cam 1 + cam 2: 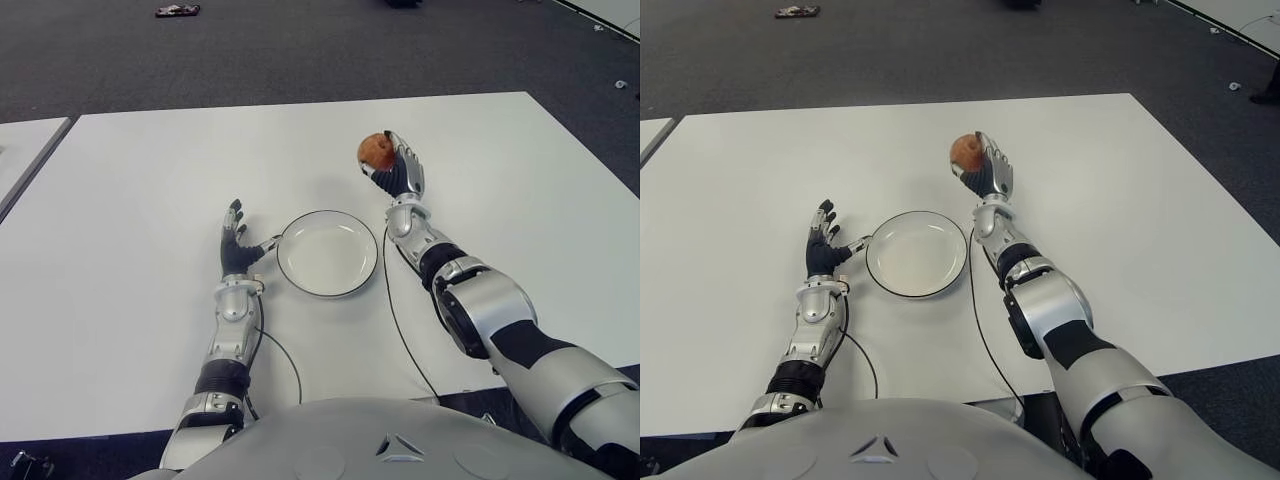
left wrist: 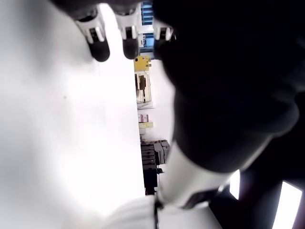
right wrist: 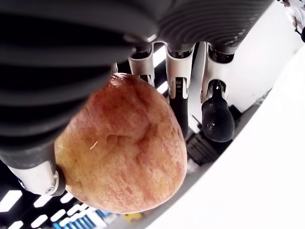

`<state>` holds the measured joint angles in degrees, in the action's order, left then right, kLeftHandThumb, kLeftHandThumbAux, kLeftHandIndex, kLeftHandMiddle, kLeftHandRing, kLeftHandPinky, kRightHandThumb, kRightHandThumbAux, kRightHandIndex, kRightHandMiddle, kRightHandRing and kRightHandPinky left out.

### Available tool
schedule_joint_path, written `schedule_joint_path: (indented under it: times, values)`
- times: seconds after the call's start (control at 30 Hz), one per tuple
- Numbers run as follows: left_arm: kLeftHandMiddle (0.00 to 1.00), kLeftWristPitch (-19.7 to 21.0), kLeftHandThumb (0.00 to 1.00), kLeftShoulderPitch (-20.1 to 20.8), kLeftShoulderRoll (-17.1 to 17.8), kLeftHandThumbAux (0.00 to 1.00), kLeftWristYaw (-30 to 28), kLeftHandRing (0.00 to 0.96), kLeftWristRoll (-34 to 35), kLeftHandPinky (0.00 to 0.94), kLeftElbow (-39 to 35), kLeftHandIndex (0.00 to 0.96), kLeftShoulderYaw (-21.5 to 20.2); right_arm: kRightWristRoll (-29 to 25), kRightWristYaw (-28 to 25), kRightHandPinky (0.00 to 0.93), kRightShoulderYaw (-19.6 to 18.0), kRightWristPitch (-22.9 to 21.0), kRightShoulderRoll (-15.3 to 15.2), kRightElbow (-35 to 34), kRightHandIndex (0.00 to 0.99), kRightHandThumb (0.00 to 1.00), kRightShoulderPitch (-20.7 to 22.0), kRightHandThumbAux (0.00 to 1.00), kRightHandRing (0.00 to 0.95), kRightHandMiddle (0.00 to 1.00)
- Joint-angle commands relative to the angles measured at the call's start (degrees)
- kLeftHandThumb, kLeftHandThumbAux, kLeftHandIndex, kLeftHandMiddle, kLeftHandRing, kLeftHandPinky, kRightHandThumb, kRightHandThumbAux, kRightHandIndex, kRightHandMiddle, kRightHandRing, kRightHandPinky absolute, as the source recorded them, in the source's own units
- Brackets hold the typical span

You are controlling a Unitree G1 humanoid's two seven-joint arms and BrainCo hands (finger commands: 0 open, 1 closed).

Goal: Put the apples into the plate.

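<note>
An empty white plate point(image 1: 327, 253) lies on the white table point(image 1: 120, 200) between both hands. The left hand point(image 1: 236, 248) shows spread beside its rim. The right hand point(image 1: 397, 170), beyond the plate, clasps a reddish apple point(image 1: 376, 151) in curled fingers.

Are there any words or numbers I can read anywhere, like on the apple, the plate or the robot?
No text can be read in any view.
Round white plate: plain, no writing.
Reddish apple held in the right hand: no sticker or label showing.
Robot's grey chest: only a triangle-shaped mark, no letters.
Yellow and white things past the table edge in the left wrist view: too blurred to read.
</note>
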<state>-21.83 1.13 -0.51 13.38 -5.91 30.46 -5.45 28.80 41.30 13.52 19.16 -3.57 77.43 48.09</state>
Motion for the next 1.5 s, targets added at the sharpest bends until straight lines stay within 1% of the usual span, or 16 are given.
schedule_joint_path:
  times: [0.03, 0.13, 0.4, 0.7, 0.8, 0.9, 1.0, 1.07, 1.17, 1.27, 1.5]
  values:
    - [0.0, 1.8, 0.01, -1.1, 0.1, 0.527, 0.8, 0.0, -0.8, 0.009, 2.5, 0.0, 0.5, -1.6, 0.8, 0.881, -1.6, 2.4, -0.6, -1.0, 0.439, 0.747, 2.5, 0.711, 0.876, 0.894]
    - [0.0, 1.6, 0.006, -1.0, 0.2, 0.518, 0.9, 0.0, -1.0, 0.004, 2.9, 0.0, 0.5, -1.9, 1.3, 0.881, -2.1, 3.2, -0.9, -1.3, 0.439, 0.747, 3.2, 0.711, 0.877, 0.894]
    - [0.0, 1.3, 0.0, -0.7, 0.2, 0.503, 1.2, 0.0, -1.3, 0.001, 3.6, 0.0, 0.6, -2.5, 2.0, 0.875, -3.0, 3.4, -1.2, -1.6, 0.439, 0.746, 4.3, 0.711, 0.878, 0.894]
    - [0.0, 0.4, 0.0, -0.5, 0.2, 0.513, 1.0, 0.0, -1.0, 0.009, 4.4, 0.0, 0.5, -2.7, 2.3, 0.875, -3.4, 7.1, -2.1, -2.2, 0.44, 0.745, 5.0, 0.711, 0.874, 0.89]
    - [0.0, 0.3, 0.0, -0.4, 0.2, 0.512, 0.8, 0.0, -0.8, 0.012, 4.7, 0.0, 0.4, -1.9, 3.2, 0.871, -2.6, 9.6, -2.0, -3.6, 0.44, 0.745, 4.7, 0.71, 0.87, 0.886]
    - [0.0, 0.4, 0.0, -0.4, 0.2, 0.51, 0.7, 0.0, -0.7, 0.012, 4.7, 0.0, 0.3, -1.3, 3.9, 0.873, -1.8, 11.6, -1.5, -4.9, 0.44, 0.745, 3.9, 0.71, 0.869, 0.884]
    - [0.0, 0.4, 0.0, -0.3, 0.3, 0.51, 0.7, 0.0, -0.6, 0.012, 4.8, 0.0, 0.3, -0.4, 5.1, 0.876, -0.6, 14.0, -0.7, -7.5, 0.44, 0.745, 1.7, 0.71, 0.869, 0.883]
    - [0.0, 0.4, 0.0, -0.3, 0.3, 0.509, 0.7, 0.0, -0.6, 0.007, 4.9, 0.0, 0.3, -0.2, 4.9, 0.88, 0.1, 15.8, -0.4, -9.2, 0.44, 0.746, 0.1, 0.709, 0.87, 0.883]
    - [0.0, 0.4, 0.0, -0.1, 0.4, 0.506, 0.6, 0.0, -0.6, 0.002, 5.2, 0.0, 0.3, -0.4, 3.1, 0.886, 0.7, 17.9, -0.6, -10.8, 0.44, 0.746, -1.5, 0.709, 0.873, 0.884]
    - [0.0, 0.4, 0.0, 0.0, 0.5, 0.5, 0.5, 0.0, -0.5, 0.0, 5.4, 0.0, 0.3, -0.5, 1.9, 0.895, 1.1, 19.2, -0.8, -11.9, 0.44, 0.747, -2.6, 0.709, 0.878, 0.886]
    - [0.0, 0.0, 0.0, 0.4, 0.5, 0.493, 0.8, 0.0, -0.6, 0.003, 6.0, 0.0, 0.3, 0.8, -0.4, 0.9, 3.1, 22.8, -1.0, -17.2, 0.441, 0.747, -8.0, 0.708, 0.884, 0.889]
